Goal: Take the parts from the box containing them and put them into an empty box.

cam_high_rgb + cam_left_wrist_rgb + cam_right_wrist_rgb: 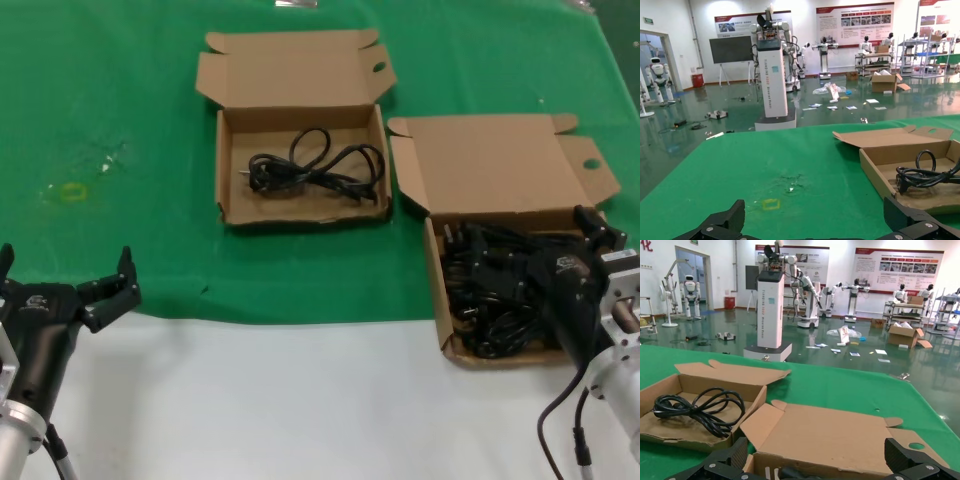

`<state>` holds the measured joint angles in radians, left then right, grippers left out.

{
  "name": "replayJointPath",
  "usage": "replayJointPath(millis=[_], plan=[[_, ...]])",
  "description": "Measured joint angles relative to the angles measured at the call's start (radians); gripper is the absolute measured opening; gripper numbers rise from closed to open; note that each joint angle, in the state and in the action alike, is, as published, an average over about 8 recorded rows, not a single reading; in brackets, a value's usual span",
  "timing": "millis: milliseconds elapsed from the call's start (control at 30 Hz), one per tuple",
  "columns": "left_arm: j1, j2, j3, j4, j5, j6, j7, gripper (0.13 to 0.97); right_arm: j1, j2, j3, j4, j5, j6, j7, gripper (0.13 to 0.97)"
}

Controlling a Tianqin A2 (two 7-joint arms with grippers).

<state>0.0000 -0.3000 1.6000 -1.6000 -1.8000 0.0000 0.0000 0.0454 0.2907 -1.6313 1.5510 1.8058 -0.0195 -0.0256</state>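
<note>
R gripper sits low over the box containing them on the right side of the green cloth, fingers spread wide above the heap of parts; nothing gripped that I can see. In the R wrist view both fingertips stand far apart, box lid just beyond. L gripper parked near-left at the cloth edge by the white table, fingers wide, holding nothing. The other box lies far-centre, lid open, w/ one coiled cord inside on its floor. Boxes are just beside each other, corners near touching.
</note>
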Motion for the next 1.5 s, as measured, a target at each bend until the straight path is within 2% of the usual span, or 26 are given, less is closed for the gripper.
replayJointPath(millis=[1500], plan=[[0.0,0.0,0.0,0.0,0.0,0.0,0.0,0.966,0.0,0.0,0.0,0.0,0.0,0.0,0.0,0.966]])
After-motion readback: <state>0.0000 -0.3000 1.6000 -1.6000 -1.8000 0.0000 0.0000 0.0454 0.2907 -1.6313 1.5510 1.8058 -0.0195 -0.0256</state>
